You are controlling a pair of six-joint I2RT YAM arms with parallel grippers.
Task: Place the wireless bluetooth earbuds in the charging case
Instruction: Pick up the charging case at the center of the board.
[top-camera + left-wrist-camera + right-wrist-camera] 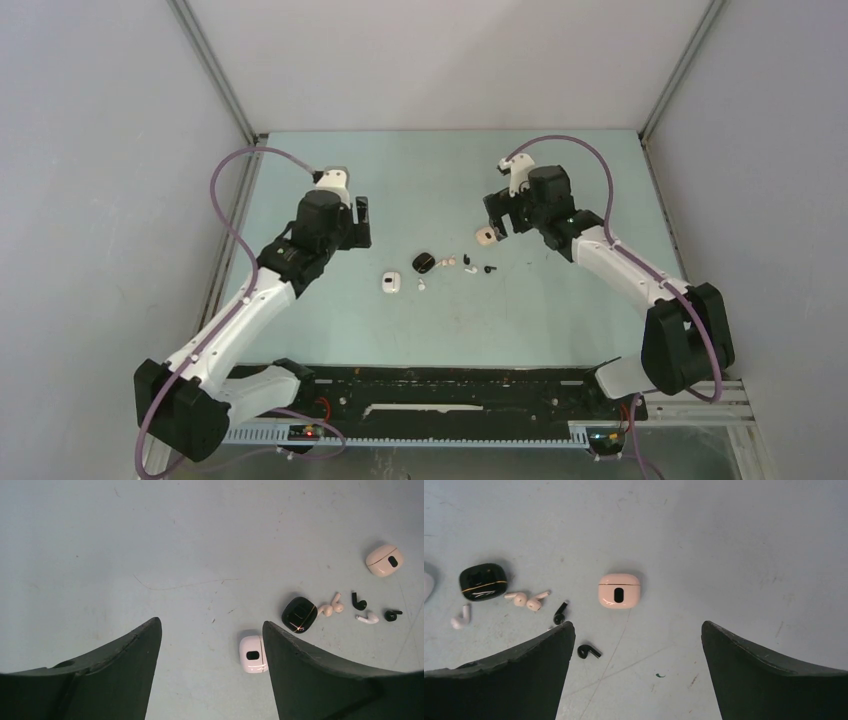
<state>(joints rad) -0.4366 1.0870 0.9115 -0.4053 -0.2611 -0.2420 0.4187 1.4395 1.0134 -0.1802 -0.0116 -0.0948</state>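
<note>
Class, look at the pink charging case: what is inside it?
The pink charging case is shut, so its inside is hidden; only the shell, the lid seam and a dark oval on the front show. Two beige earbuds lie loose outside it.

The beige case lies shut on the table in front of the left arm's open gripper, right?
Wrong arm: the beige case lies shut on the table in front of the right gripper, which is open. The right wrist view shows it.
</note>
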